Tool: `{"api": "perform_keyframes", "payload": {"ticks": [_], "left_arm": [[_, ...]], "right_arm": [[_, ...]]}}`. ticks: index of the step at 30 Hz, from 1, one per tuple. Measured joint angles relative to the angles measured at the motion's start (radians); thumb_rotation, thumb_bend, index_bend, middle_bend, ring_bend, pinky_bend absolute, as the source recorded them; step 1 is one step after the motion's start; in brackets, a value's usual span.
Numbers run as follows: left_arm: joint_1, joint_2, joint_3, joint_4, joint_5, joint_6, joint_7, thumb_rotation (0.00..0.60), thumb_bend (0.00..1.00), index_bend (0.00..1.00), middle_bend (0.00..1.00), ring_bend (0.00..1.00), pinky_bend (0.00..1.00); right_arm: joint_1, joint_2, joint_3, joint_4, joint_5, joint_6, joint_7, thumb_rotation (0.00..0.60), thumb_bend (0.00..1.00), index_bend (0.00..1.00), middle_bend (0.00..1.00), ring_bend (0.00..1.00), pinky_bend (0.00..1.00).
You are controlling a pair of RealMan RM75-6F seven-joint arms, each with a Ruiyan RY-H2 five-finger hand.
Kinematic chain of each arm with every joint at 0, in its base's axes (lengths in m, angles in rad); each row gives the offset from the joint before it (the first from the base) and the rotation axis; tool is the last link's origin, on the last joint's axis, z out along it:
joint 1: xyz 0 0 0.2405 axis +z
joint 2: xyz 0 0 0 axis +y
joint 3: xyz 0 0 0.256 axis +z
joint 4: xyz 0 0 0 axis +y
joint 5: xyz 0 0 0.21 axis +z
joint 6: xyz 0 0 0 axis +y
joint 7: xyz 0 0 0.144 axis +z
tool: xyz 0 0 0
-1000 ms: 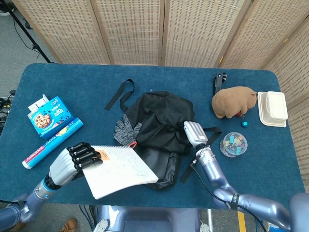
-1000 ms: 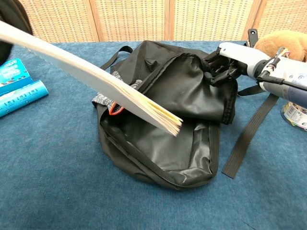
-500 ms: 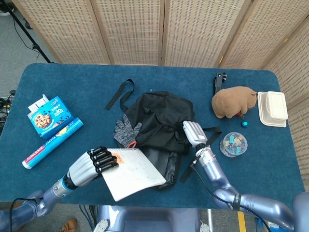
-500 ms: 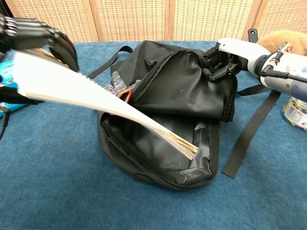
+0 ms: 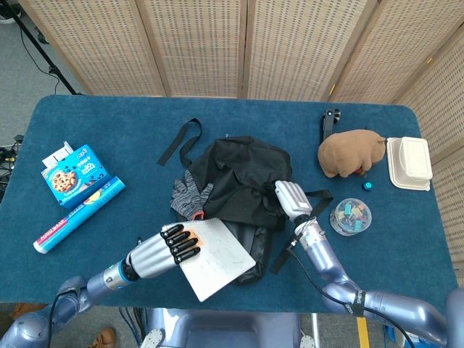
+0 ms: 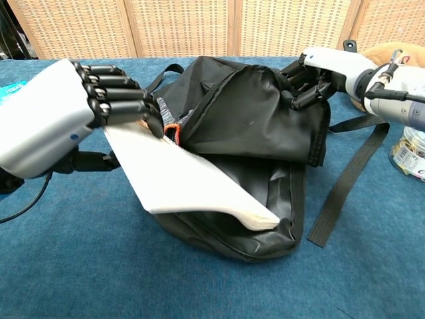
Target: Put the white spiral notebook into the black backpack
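Chest view: backpack (image 6: 255, 126) lies mid-table, flap held up by your right hand (image 6: 317, 70), fingers curled on flap edge. Notebook (image 6: 192, 186) has dropped from high tilt a second ago to low angle; leading corner now at mouth of bag, resting on lower lip, rest outside. Left hand (image 6: 63, 113) has come in close, fingers wrapped over side edge, gripping. Judgement: insertion begun, not done. You need push further under flap; corner may snag on lining.

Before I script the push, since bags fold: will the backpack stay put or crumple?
Likely crumple: the backpack lies slumped and creased. Its flap probably drops unless the right hand holds it. The notebook looks stiffer, so it may slide in.
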State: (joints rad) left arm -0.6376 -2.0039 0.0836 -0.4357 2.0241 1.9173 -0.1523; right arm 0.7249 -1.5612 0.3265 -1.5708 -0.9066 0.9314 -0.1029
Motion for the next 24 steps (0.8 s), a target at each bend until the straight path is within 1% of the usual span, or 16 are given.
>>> {"api": "perform_keyframes", "payload": {"ticks": [3, 8, 15, 20, 24], "left_arm": [[-0.008, -0.011, 0.017, 0.031, 0.005, -0.003, 0.035, 0.600, 0.52, 0.82, 0.63, 0.51, 0.51], [-0.026, -0.025, 0.045, 0.051, 0.013, -0.026, 0.103, 0.600, 0.53, 0.82, 0.63, 0.51, 0.51], [-0.059, -0.027, 0.055, 0.035, -0.005, -0.074, 0.159, 0.600, 0.53, 0.82, 0.63, 0.51, 0.51], [-0.074, -0.016, 0.058, 0.011, -0.017, -0.080, 0.179, 0.600, 0.52, 0.82, 0.63, 0.51, 0.51], [-0.076, -0.009, 0.074, 0.007, -0.016, -0.086, 0.195, 0.600, 0.52, 0.82, 0.63, 0.51, 0.51]], "right_arm": [[0.005, 0.004, 0.000, -0.013, 0.013, 0.001, -0.011, 0.600, 0.64, 0.61, 0.59, 0.33, 0.24], [0.018, 0.005, -0.003, -0.028, 0.025, -0.001, -0.028, 0.600, 0.64, 0.61, 0.59, 0.33, 0.24], [0.046, 0.024, 0.000, -0.083, 0.069, -0.014, -0.068, 0.600, 0.64, 0.61, 0.59, 0.33, 0.24], [0.069, 0.034, 0.005, -0.119, 0.120, -0.017, -0.097, 0.600, 0.64, 0.61, 0.60, 0.34, 0.24], [0.094, 0.031, 0.008, -0.131, 0.154, -0.002, -0.128, 0.600, 0.64, 0.61, 0.60, 0.34, 0.24]]}}
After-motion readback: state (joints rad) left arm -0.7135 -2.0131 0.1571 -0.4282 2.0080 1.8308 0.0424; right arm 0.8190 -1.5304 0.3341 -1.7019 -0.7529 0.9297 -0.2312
